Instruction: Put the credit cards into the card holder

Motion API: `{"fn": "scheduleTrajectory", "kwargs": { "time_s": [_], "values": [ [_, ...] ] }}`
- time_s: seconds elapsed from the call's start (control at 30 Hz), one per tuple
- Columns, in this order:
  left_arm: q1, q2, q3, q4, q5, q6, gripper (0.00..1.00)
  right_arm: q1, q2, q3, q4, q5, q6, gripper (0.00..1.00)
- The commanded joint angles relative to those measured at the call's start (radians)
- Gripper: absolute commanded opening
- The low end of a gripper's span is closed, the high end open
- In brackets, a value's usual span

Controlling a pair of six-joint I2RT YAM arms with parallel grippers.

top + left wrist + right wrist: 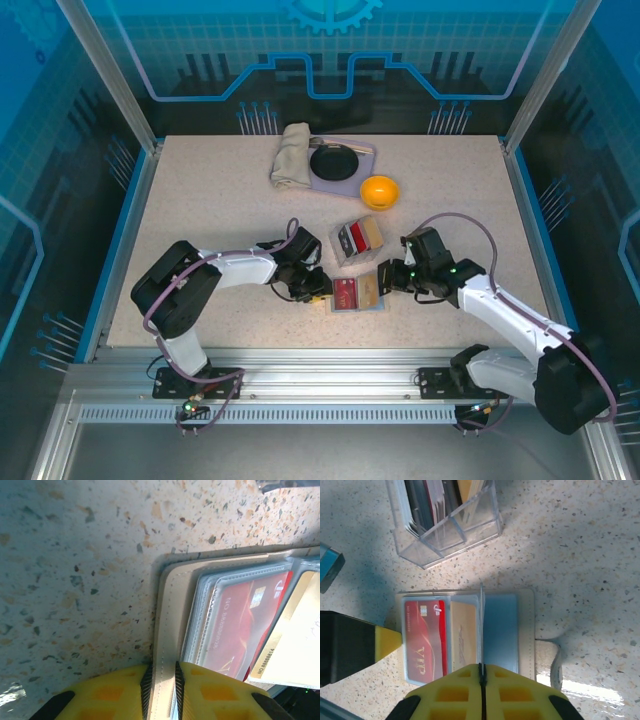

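Here, the left gripper (162,675) is clamped on the cream outer edge of the card holder (167,610), pinning it open on the desk (75,580). The right gripper (481,672) is pinched tight on a dark card, holding it upright above the holder. A red card (424,635) and a tan card (463,635) appear to sit in sleeves left of that dark card, while the blue-grey pocket (501,627) to its right looks empty. Just beyond, a clear box (455,545) holds more cards (425,500) upright, so the task seems partly done.
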Motion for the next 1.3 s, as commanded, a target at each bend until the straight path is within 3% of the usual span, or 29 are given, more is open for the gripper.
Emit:
{"fn": "scheduleTrajectory", "kwargs": {
  "time_s": [0.0,0.4,0.93,1.27],
  "values": [
    [-0.019,0.055,0.005,0.034,0.008,0.026,0.24,0.014,-0.01,0.024,-0.029,-0.03,-0.003,0.08],
    [-0.018,0.047,0.006,0.036,0.006,0.026,0.24,0.025,0.059,0.026,0.095,-0.172,0.019,0.09],
    [-0.019,0.045,0.011,0.031,0.004,0.028,0.24,0.074,0.18,0.098,0.068,-0.183,-0.016,0.1],
    [-0.017,0.027,0.001,0.021,-0.016,0.028,0.24,0.083,0.223,0.111,0.032,-0.12,-0.022,0.09]
  ]
}}
